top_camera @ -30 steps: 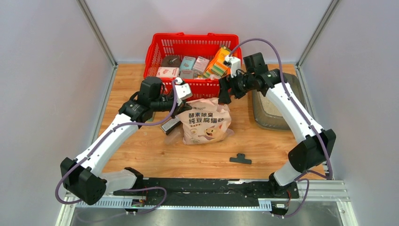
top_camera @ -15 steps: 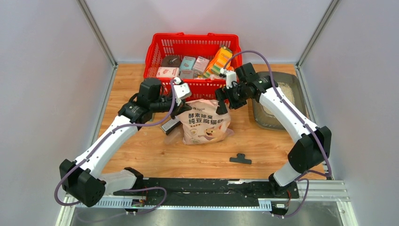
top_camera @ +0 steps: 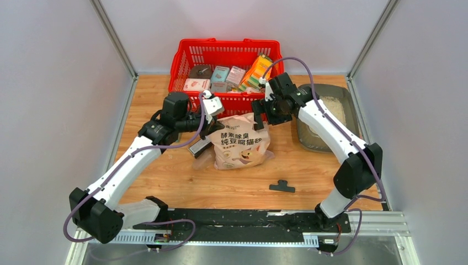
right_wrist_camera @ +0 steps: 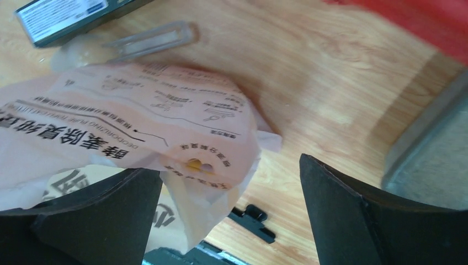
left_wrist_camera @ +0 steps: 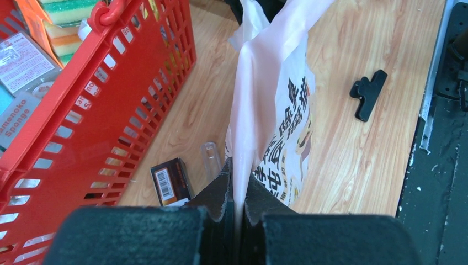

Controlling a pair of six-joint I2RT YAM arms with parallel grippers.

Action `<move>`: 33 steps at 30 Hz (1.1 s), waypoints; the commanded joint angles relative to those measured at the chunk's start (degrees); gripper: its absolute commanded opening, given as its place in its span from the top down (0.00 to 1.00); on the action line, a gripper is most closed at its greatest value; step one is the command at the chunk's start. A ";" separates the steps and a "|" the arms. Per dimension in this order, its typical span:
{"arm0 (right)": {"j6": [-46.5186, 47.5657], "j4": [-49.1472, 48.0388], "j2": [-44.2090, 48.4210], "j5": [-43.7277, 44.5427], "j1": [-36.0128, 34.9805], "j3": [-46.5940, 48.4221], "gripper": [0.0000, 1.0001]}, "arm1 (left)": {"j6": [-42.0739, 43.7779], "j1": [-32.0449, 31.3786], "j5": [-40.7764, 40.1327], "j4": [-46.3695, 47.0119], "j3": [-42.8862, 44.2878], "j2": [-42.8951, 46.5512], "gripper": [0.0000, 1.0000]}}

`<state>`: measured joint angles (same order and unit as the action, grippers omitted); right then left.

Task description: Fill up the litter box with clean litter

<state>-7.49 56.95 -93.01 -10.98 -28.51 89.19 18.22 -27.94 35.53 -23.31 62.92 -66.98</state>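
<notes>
Grey litter box (top_camera: pixel 315 141), clean litter (top_camera: pixel 334 108) inside

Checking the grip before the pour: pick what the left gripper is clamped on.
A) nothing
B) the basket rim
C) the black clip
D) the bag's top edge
D: the left wrist view shows the left gripper shut on the thin top edge of the bag.

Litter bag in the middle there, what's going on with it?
The left tool is shut on the top edge of the pink cat litter bag, holding it up in front of the red basket. The right tool is wide open at the bag's other top corner, not gripping it. The litter box holds some litter; a black clip lies on the table.
</notes>
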 commanded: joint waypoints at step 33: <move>-0.07 7.21 2.30 10.20 1.09 3.98 0.47 | 0.77 0.35 0.60 14.96 2.38 3.70 1.00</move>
<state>-6.90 63.13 -93.69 -2.81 -29.15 92.62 18.06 -27.97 34.00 -20.34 61.58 -66.52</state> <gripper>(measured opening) 0.602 0.017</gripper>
